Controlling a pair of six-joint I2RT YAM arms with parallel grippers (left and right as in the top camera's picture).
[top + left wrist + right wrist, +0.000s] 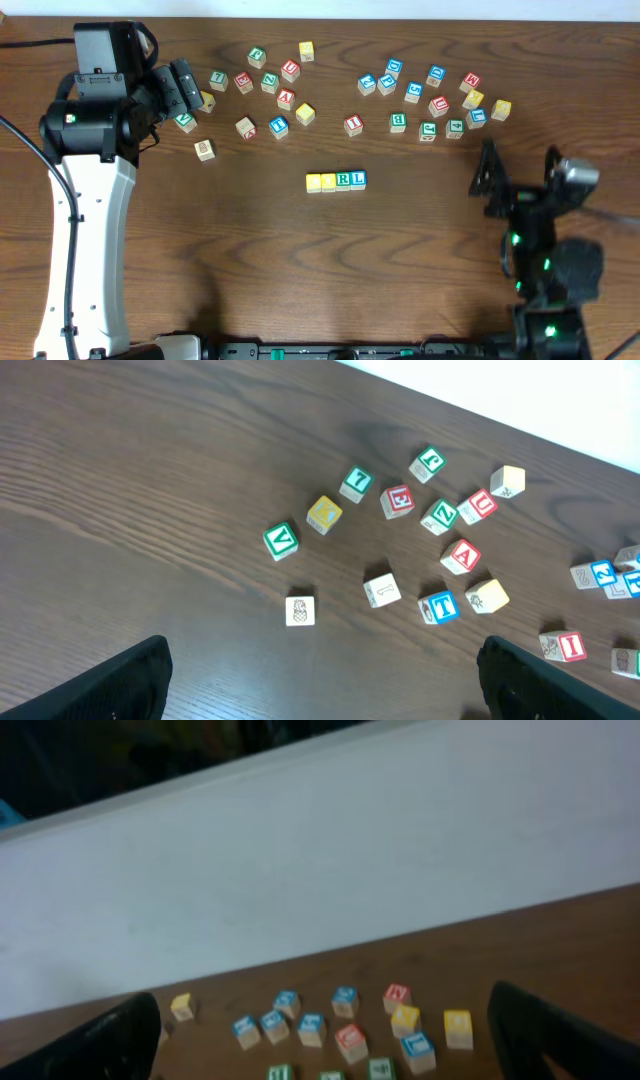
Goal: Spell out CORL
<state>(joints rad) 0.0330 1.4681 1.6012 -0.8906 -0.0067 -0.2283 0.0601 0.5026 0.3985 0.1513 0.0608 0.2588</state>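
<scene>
overhead: the corl row is sitting near the middle of the tabletop, four cubes touching side to side in one straight line. from its left end: two yellow-faced cubes, their letters too small to read, then the green r cube, then the blue l cube. the row is lying well apart from the scattered cubes toward the far edge. only this view is showing it.

the left gripper is hovering at the left cluster, jaws spread wide, grasping nothing. the right gripper is hanging to the right of the row, well apart from it, jaws likewise released and empty.

left wrist: the view is looking down on the left cluster and making faces legible: green v cube, a yellow cube just beside it, green 7 cube, red a cube, blue t cube.

right wrist: blurred and looking low across the tabletop. the right cluster is showing blue, red and yellow faces, letters unreadable, with a pale wall rising behind.
</scene>
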